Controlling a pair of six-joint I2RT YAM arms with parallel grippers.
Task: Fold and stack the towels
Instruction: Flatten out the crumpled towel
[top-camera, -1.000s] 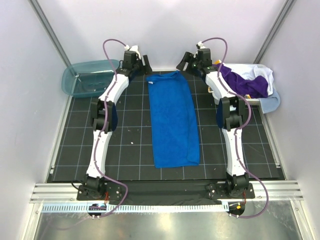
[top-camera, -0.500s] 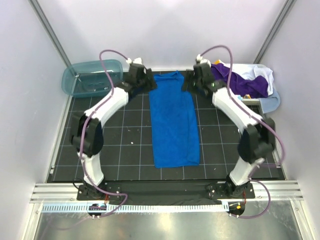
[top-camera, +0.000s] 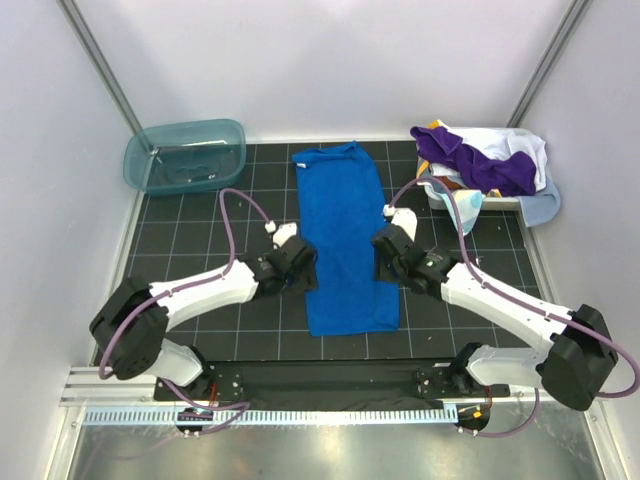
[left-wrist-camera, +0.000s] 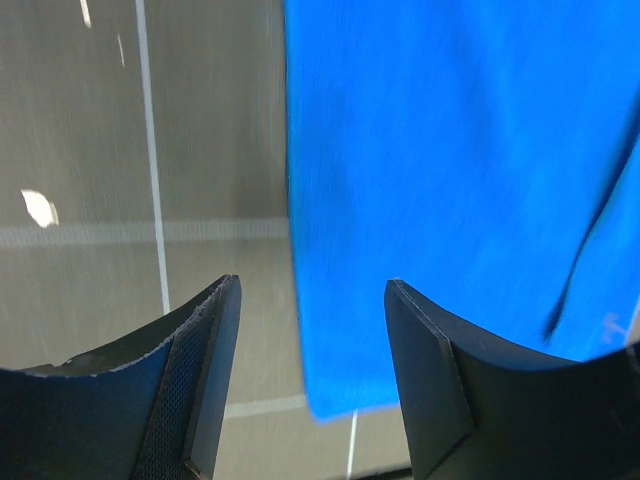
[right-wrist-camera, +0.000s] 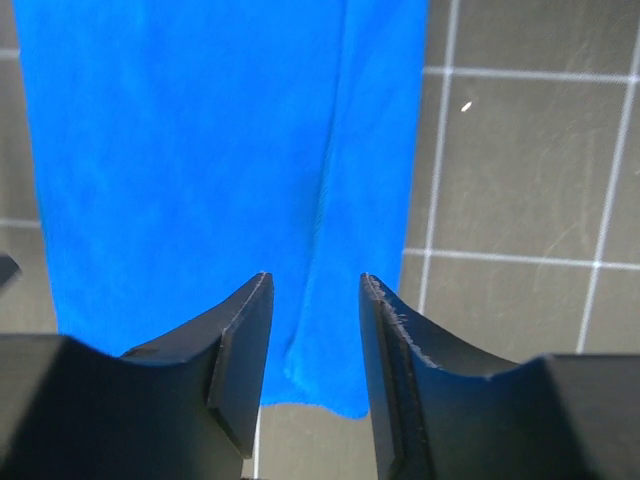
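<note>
From above, the royal blue towel (top-camera: 345, 235) lies flat and lengthwise down the middle of the black gridded tabletop (top-camera: 180, 230). My left hand (top-camera: 300, 268) sits low at the towel's left edge, towards its near end. My right hand (top-camera: 388, 250) is at the right edge, roughly opposite. A teal tub (top-camera: 185, 158) stands at the far left. At the far right a white basket (top-camera: 505, 202) holds a heap with a purple towel (top-camera: 475, 160) and a white towel (top-camera: 528, 150) on top. A light blue towel (top-camera: 543, 208) hangs over its right side.

Through my left wrist camera, my fingers (left-wrist-camera: 205, 400) stand well apart with nothing gripped. The blue towel's left edge runs down through the gap, and its near corner shows between them.

Through my right wrist camera, my fingers (right-wrist-camera: 235, 360) are parted more narrowly, also holding nothing. The blue cloth lies under the gap, and its near hem shows between them. I cannot tell whether either hand's tips touch the cloth.
</note>
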